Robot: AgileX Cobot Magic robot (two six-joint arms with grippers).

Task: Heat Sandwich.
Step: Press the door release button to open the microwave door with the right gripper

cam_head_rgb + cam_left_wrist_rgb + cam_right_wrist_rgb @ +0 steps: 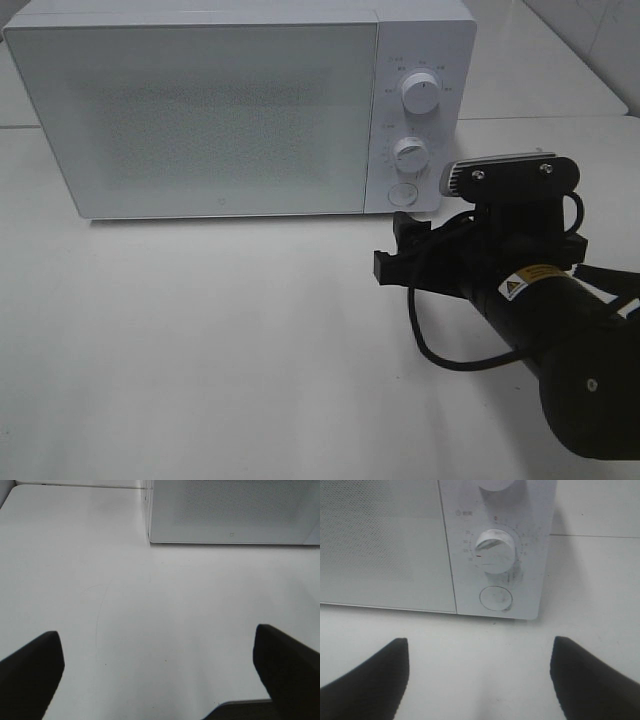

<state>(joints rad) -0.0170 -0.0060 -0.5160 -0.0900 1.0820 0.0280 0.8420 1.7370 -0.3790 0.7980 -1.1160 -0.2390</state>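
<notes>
The sandwich is not seen in any view. The door (380, 540) of the white microwave (230, 110) is shut, and nothing can be made out through its frosted front. On the panel at the right side of the microwave, an upper knob (420, 93), a lower knob (411, 153) and a round button (402, 194) are placed one under another. The microwave stands on a white table (200, 350).

The right gripper (392, 245) is held low before this panel, directed towards the round button, near it but apart. Its jaws are parted and nothing is between them. The left gripper (160, 675) is spread wide above the table, before the left front corner of the microwave, and nothing is held.
</notes>
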